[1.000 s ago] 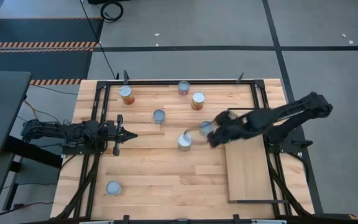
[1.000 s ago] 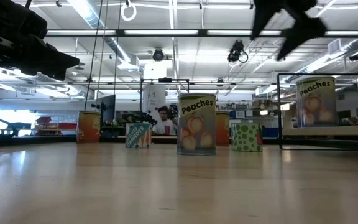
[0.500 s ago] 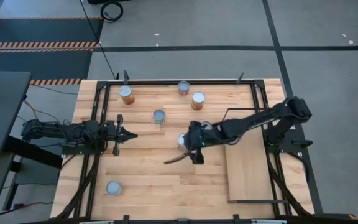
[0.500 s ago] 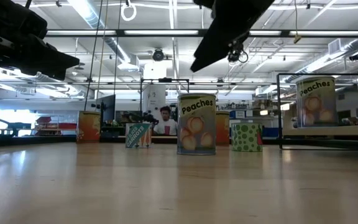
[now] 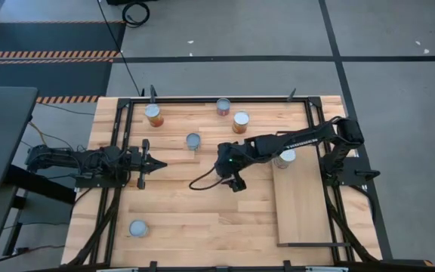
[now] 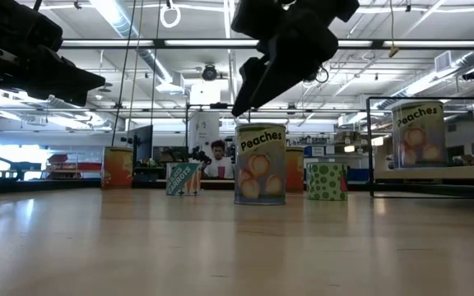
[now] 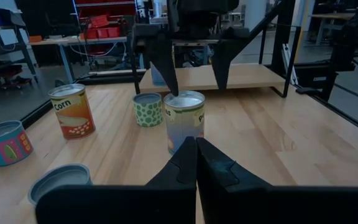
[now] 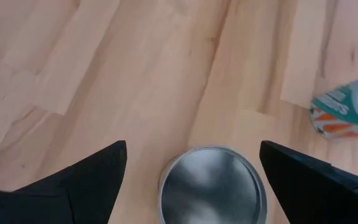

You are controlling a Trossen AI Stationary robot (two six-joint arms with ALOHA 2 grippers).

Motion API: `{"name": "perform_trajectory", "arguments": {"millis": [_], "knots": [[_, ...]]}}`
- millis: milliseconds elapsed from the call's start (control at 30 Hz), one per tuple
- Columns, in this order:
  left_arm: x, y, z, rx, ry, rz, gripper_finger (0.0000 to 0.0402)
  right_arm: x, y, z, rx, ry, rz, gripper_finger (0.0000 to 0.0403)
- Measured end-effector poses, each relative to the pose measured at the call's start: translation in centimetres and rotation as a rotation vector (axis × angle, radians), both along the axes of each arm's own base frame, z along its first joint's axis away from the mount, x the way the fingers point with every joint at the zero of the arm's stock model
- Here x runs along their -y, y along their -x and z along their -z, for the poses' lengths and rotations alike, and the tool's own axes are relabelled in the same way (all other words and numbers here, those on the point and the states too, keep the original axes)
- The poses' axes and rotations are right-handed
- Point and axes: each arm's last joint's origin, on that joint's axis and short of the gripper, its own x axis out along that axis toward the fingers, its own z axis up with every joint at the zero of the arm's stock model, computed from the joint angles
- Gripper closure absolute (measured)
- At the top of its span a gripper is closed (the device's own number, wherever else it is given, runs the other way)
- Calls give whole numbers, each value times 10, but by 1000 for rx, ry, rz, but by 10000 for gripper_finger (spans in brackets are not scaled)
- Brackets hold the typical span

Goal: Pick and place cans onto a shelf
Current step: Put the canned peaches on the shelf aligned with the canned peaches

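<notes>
Here my right gripper (image 8: 191, 174), fingers spread wide, hovers over the Peaches can (image 6: 261, 163) mid-table; I should descend centred, then close. One can (image 5: 284, 156) already sits on the shelf (image 5: 302, 215). Left gripper (image 5: 155, 164) waits pressed together.

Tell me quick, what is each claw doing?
Left claw: closed, holding nothing.
Right claw: open, above the Peaches can, not holding it.

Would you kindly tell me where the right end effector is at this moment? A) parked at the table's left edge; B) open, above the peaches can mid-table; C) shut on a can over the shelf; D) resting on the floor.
B: the right end effector stands open, its fingers either side of the peaches can beneath it.
</notes>
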Motion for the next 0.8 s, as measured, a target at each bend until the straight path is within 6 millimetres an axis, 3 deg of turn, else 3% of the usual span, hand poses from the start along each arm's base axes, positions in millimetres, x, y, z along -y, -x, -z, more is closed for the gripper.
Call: {"name": "perform_trajectory", "arguments": {"millis": [300,800], "knots": [[0,0,0,1,0,0,397,16,0,14,-82,-25,-38,27],[0,0,0,1,0,0,397,18,16,25,-275,38,-108,27]]}}
